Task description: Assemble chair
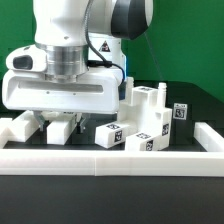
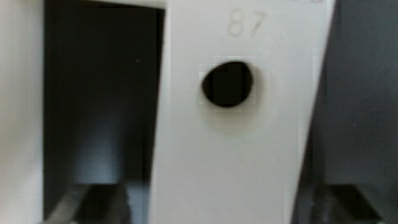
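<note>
The tool (image 2: 222,207) straddles a flat white plastic chair slab with a dark oval hole (image 2: 240,150), one finger on each side; I cannot tell whether it grips. Behind the long low white rail (image 1: 110,158), white tagged chair blocks (image 1: 145,118) stand stacked on the black tabletop (image 1: 188,133).

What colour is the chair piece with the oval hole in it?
The chair piece is plain white, its hole black; the wrist view shows it best.

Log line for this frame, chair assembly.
stage: pre-grasp | gripper: low, astride white flat plastic slab with oval hole | contact: cannot tell | stepped white assembly: apart from gripper, exterior view's right
</note>
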`<state>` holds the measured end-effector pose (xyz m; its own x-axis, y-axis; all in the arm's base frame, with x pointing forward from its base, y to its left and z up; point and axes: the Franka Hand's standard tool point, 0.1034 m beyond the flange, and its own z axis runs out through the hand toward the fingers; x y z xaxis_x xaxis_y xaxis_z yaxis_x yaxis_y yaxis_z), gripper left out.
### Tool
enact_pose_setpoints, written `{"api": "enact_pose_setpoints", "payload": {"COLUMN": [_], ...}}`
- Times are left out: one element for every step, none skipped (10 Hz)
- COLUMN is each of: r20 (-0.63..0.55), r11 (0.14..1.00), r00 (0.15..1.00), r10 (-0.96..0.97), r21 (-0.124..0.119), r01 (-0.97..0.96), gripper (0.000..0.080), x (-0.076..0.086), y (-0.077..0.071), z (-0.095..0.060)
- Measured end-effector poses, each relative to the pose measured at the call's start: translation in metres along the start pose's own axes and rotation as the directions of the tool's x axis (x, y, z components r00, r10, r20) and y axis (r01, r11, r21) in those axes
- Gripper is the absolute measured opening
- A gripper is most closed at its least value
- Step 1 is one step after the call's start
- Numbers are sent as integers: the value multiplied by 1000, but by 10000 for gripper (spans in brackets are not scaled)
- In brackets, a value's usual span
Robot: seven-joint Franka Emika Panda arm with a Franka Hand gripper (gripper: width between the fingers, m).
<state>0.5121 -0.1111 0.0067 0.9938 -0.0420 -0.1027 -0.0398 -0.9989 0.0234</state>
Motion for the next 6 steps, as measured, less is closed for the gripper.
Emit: {"api": "enact_pose_setpoints", "payload": {"r20": [0, -1, -1, -1, -1, -1], "r11": [1000, 1000, 1000, 1000, 1000, 1000], "r00": [1000, 1000, 1000, 1000, 1000, 1000], "r10": [0, -1, -1, -1, -1, -1], "r21": [0, -1, -1, -1, -1, -1], "r01": [0, 1, 1, 1, 1, 1], "gripper": [426, 287, 287, 287, 287, 287], "x": [0, 0, 0, 0, 0, 0], "y": [0, 0, 0, 0, 0, 0], "z": [0, 0, 0, 0, 0, 0]}}
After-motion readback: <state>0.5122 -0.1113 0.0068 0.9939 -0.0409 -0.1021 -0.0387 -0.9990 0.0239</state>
